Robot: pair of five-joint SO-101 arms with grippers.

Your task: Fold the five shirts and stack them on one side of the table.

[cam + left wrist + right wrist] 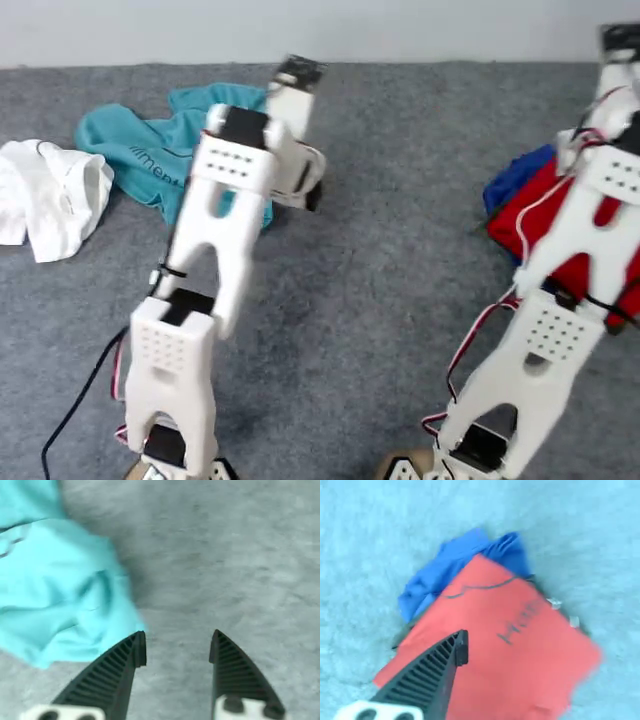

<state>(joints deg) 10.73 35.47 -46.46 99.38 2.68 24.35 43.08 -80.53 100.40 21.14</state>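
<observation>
A crumpled teal shirt lies at the back left, and its edge reaches one finger of my left gripper. That gripper is open over bare grey table, holding nothing. A crumpled white shirt lies at the far left. At the right, a folded red shirt rests on a blue shirt. My right gripper hangs over the red shirt, open and holding nothing. One of its fingers shows, with no second finger beside it.
The grey felt table has free room in the middle, between the two arms. A black cable trails off the left arm's base at the front. The table's back edge meets a pale wall.
</observation>
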